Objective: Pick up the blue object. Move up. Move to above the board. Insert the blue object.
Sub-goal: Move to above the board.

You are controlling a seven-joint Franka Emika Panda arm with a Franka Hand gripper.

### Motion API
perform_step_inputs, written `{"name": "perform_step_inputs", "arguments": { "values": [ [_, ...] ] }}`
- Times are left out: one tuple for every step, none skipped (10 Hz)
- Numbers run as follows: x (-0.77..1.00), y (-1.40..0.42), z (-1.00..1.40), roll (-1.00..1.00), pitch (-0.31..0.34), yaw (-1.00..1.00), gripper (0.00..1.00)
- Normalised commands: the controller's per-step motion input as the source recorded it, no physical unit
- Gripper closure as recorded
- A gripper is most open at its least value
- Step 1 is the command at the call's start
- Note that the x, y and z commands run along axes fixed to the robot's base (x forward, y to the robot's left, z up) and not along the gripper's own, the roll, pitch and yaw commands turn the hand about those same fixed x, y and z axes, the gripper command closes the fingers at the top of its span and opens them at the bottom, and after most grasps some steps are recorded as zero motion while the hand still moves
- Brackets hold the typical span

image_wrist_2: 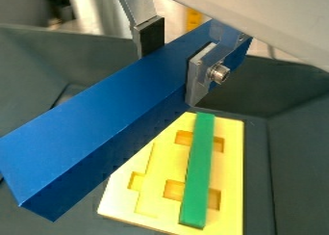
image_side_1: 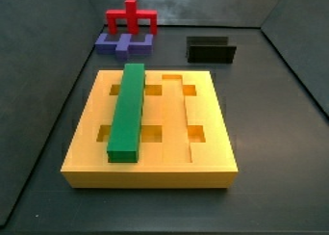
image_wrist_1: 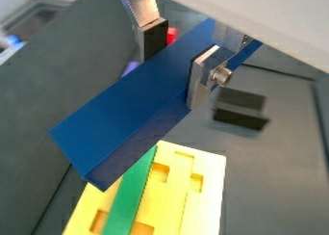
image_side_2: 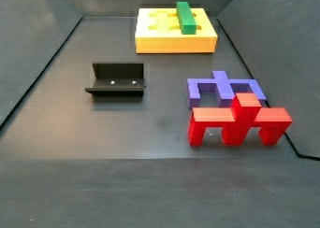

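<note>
While in pincer, blue object tilted.

The gripper showed only in both wrist views. Its two fingers were flat silver plates with squared edges. One finger carried a round silver screw head on a small metal bracket at its outer face. The opposite finger ended in a dark, nearly black pad. Above the fingers, a pale grey-white housing filled the corner in both wrist views.
</note>
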Motion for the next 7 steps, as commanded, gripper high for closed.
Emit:
{"name": "perform_step_inputs", "arguments": {
  "values": [
    [0.07,-0.03,0.02,0.06,0.177,1.00,1.00],
    [0.08,-0.03,0.02,0.07,0.201,1.00,1.00],
    [0.08,-0.03,0.03,0.09,0.253,1.00,1.00],
    [0.09,-0.04,0.03,0.11,0.294,0.97,1.00],
    [0.10,-0.04,0.02,0.10,0.263,0.70,1.00],
    [0.09,-0.03,0.02,0.10,0.221,0.46,1.00],
    [0.08,-0.03,0.03,0.10,0.165,0.24,1.00]
  ]
}}
